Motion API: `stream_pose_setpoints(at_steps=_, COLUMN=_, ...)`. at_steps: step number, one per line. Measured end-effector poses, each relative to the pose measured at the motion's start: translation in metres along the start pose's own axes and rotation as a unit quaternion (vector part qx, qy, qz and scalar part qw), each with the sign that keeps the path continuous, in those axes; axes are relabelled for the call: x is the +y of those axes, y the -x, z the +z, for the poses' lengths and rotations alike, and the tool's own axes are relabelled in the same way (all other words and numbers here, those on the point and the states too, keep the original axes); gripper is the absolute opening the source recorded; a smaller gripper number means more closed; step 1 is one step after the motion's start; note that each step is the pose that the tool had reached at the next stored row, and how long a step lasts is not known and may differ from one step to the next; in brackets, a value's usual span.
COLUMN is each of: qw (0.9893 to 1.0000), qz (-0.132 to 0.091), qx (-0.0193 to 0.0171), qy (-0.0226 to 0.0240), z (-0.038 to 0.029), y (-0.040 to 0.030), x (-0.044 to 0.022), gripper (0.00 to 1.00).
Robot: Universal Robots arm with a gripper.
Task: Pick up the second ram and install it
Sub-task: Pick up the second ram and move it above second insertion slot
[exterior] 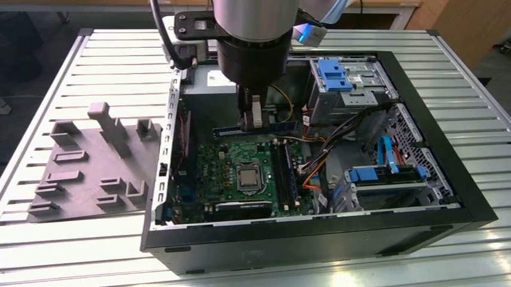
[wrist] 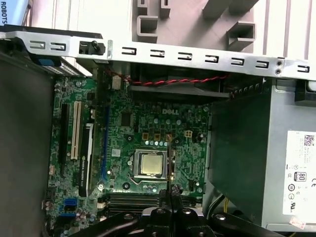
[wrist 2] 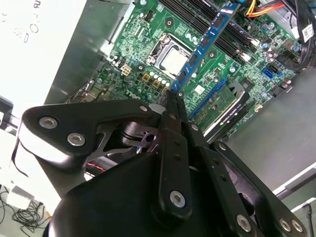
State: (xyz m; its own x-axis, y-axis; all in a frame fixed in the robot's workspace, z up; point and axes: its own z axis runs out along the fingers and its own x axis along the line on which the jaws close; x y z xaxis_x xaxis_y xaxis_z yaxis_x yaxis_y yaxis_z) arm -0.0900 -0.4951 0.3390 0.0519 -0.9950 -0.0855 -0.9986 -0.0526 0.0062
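Note:
My gripper (exterior: 254,119) hangs inside the open computer case, shut on the second ram (exterior: 259,128), a long blue stick with a row of black chips. The stick hovers level over the far end of the green motherboard (exterior: 227,173) and lies crosswise to the black memory slots (exterior: 285,173). In the second wrist view the ram (wrist 2: 207,39) runs out from the fingertips (wrist 2: 174,96) above the board (wrist 2: 148,64). Seen edge-on in the first wrist view, the ram (wrist: 169,158) is a thin line above the gripper (wrist: 171,190), beside the processor socket (wrist: 150,164).
The black case wall (exterior: 319,236) rings the board. Blue drive bays (exterior: 335,75) and bundled cables (exterior: 319,158) fill the exterior view's right. A power supply (wrist: 276,163) sits beside the board. A grey plastic block with upright posts (exterior: 88,173) stands on the slatted table (exterior: 80,251).

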Motion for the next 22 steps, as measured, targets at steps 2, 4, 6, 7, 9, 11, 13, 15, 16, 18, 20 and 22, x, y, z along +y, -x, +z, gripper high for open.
stream_pose_setpoints(at_steps=2, qw=1.0, qz=0.0, qx=-0.0001, qy=0.0, z=0.0015, y=-0.0002, x=-0.0006, gripper=0.11)
stream_pose_setpoints(at_steps=4, qw=1.0, qz=0.0, qx=0.0, qy=0.0, z=0.003, y=-0.0003, x=-0.0011, gripper=0.11)
stream_pose_setpoints(at_steps=6, qw=1.0, qz=0.0, qx=0.0, qy=0.0, z=0.0047, y=-0.0005, x=-0.0017, gripper=0.11)
stream_pose_setpoints(at_steps=7, qw=1.0, qz=0.0, qx=0.0, qy=0.0, z=0.0057, y=-0.0006, x=-0.0019, gripper=0.11)
stream_pose_setpoints(at_steps=9, qw=1.0, qz=0.0, qx=0.0, qy=0.0001, z=0.0073, y=-0.0008, x=-0.0024, gripper=0.11)
stream_pose_setpoints(at_steps=11, qw=1.0, qz=0.0, qx=0.0, qy=0.0001, z=0.009, y=-0.0009, x=-0.0029, gripper=0.11)
stream_pose_setpoints(at_steps=13, qw=1.0, qz=0.0, qx=0.0, qy=0.0001, z=0.0106, y=-0.0011, x=-0.0034, gripper=0.11)
stream_pose_setpoints(at_steps=15, qw=1.0, qz=0.0, qx=0.0, qy=0.0001, z=0.0121, y=-0.0012, x=-0.0038, gripper=0.11)
stream_pose_setpoints(at_steps=16, qw=1.0, qz=0.0, qx=0.0, qy=0.0001, z=0.0129, y=-0.0013, x=-0.004, gripper=0.11)
stream_pose_setpoints(at_steps=18, qw=1.0, qz=0.0, qx=0.0, qy=0.0001, z=0.0144, y=-0.0015, x=-0.0045, gripper=0.11)
stream_pose_setpoints(at_steps=20, qw=1.0, qz=0.0, qx=0.0, qy=0.0001, z=0.016, y=-0.0016, x=-0.0049, gripper=0.11)
stream_pose_setpoints(at_steps=22, qw=1.0, qz=0.0, qx=0.0, qy=0.0002, z=0.0173, y=-0.0018, x=-0.0057, gripper=0.11)
